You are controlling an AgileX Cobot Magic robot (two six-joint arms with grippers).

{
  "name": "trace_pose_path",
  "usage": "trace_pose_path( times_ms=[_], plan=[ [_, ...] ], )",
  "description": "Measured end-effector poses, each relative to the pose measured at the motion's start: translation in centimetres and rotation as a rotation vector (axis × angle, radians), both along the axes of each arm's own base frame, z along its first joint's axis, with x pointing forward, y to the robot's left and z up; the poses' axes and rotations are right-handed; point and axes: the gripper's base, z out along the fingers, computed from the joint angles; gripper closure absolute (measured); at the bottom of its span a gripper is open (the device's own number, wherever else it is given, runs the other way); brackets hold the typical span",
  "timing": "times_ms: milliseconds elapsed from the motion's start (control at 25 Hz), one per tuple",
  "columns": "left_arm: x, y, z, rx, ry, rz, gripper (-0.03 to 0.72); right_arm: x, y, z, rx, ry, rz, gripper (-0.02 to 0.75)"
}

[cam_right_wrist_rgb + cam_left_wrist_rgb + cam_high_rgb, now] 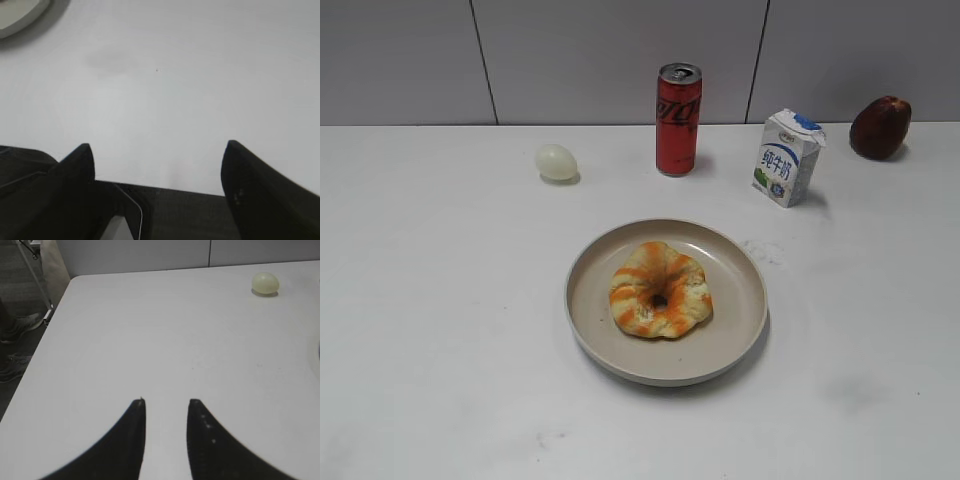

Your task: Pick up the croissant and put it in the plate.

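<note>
Holding both arms back over bare table [430, 330] is, in my judgement, all that remains: the right tool [157, 152] stands wide apart and empty, the left tool [166, 405] narrowly parted and empty. I would keep both clear of the plate [740, 270] so nothing gets nudged. The croissant [660, 290] lies flat at the plate's centre, inside the rim, pale yellow with orange stripes and a small dark hole. Beyond the plate stands a red can [678, 118], with an egg [556, 162] off to its left.
</note>
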Motion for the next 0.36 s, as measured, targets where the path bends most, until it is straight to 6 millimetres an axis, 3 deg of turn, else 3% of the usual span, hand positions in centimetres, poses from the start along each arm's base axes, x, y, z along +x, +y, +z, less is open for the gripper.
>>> trace_pose_path(
  times_ms=[360],
  plan=[
    [0.0,0.0,0.0,0.0,0.0,0.0,0.461,-4.1,-0.3,0.7,0.028,-0.359,-0.003,0.146]
  ],
)
